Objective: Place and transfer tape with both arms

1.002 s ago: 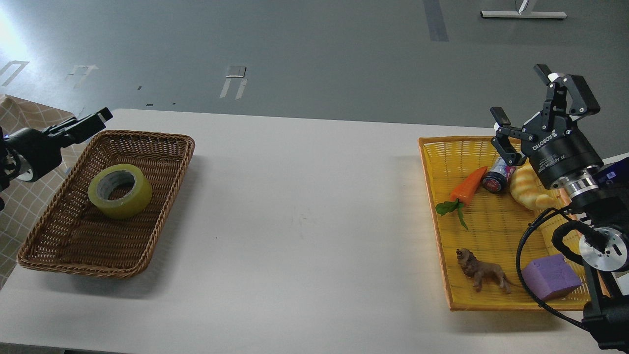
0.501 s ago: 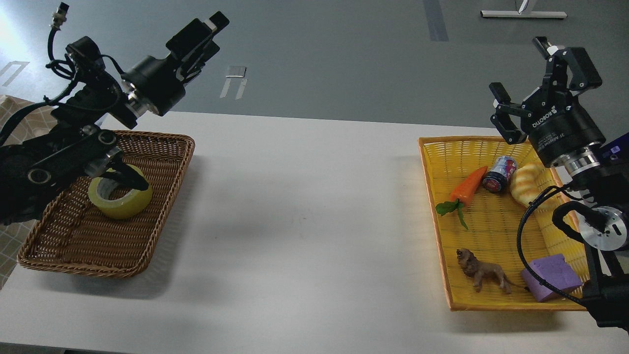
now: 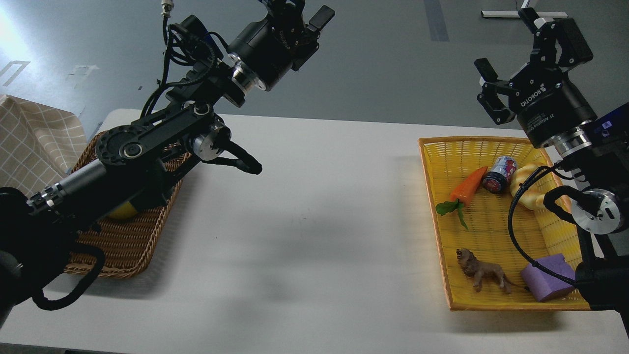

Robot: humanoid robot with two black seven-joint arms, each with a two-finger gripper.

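Tape (image 3: 120, 211): in the wicker basket (image 3: 128, 246), mostly hidden under the left arm.
Left gripper (image 3: 300, 14): nearer, high above (jaws unreadable).
Right gripper (image 3: 511, 59): far across the counter, jaws apart.

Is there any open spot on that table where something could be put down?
Yes: the white table is bare between the brown basket and the yellow basket. The yellow basket is crowded with toys; the left arm covers most of the brown one.

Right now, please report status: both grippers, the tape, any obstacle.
Left gripper raised, state unclear. Right gripper raised, open, empty. Tape in brown wicker basket, mostly hidden under left arm.
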